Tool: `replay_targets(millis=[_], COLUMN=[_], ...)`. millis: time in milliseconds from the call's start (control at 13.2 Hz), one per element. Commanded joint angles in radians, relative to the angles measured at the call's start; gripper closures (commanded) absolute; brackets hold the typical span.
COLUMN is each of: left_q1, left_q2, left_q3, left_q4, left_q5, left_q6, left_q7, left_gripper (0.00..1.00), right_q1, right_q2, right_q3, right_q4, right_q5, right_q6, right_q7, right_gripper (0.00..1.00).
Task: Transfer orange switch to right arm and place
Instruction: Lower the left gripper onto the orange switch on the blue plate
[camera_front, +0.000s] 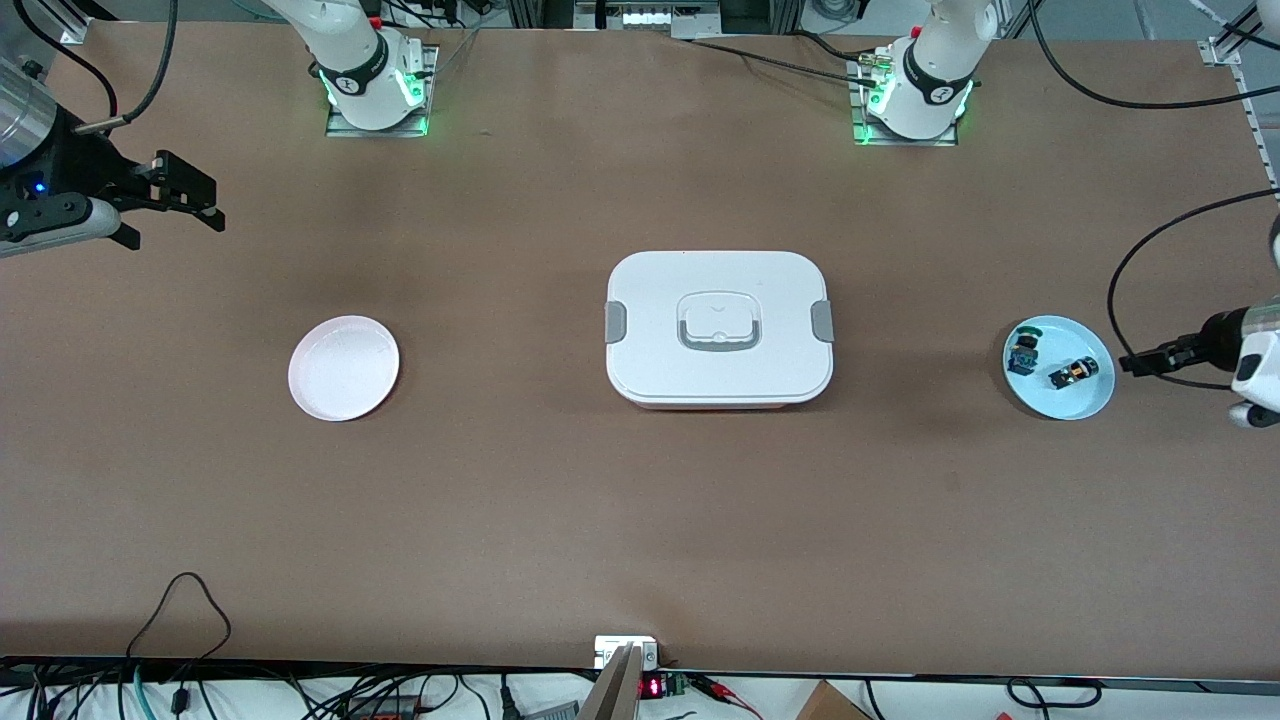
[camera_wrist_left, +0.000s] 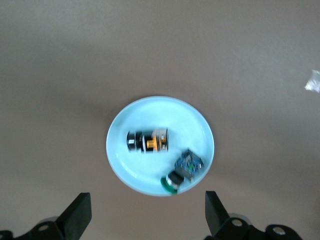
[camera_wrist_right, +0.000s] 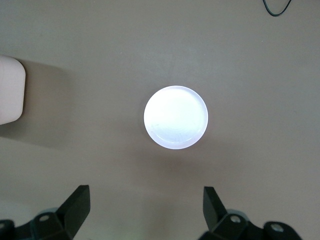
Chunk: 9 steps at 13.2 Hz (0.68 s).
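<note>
Table (camera_front: 640, 520): brown top, both arm bases along one long edge.

Blue plate (camera_front: 1085, 400), toward the left arm's end of the table: holds two small parts lying apart from each other. The orange switch (camera_front: 1071, 374) lies on its side in the plate, black body with an orange band (camera_wrist_left: 149, 141). The green switch (camera_front: 1023, 347) lies in the same plate, farther from the front camera than the orange one.

White plate (camera_front: 343, 367), toward the right arm's end of the table: nothing in it.

White box (camera_front: 718, 327), mid-table between the two plates: lid on, grey clip at each end, handle folded flat.

Left gripper (camera_wrist_left: 147, 210): up in the air beside the blue plate, fingers spread wide, holding nothing.

Right gripper (camera_wrist_right: 146, 207): up in the air at its own end of the table, near the white plate, fingers spread wide, holding nothing.
</note>
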Motion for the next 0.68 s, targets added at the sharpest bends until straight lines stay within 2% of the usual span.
replay_targets(millis=[0,227,378,530,605], left_q1=[0.033,0.069,0.073,0.089,0.089], left_q2=[-0.015,-0.012,-0.041,-0.067,-0.073], left_q3=[-0.009,-0.010,-0.010,-0.010,-0.016], left_q4=[-0.121,-0.187,-0.267,-0.418,-0.477], left_q5=[0.016,0.017,0.017,0.017,0.017], left_q6=[0.148,0.341,0.426,0.693,0.784], left_q7=[-0.009,0.002,0.020,0.040,0.034], left_gripper=[0.00,0.00,0.00,0.00,0.00], right_q1=[0.006,0.006,0.006,0.006,0.007], right_q2=[0.000,0.000,0.000,0.000,0.000], right_q3=[0.001,0.001,0.001,0.001,0.001], right_q4=[0.016,0.016,0.016,0.016,0.016], right_q5=[-0.015,-0.015,-0.015,-0.015,-0.015], right_q6=[-0.017,-0.017,-0.017,-0.017,-0.017], right_q7=[0.018,0.018,0.018,0.018,0.018], right_gripper=[0.00,0.00,0.00,0.00,0.00])
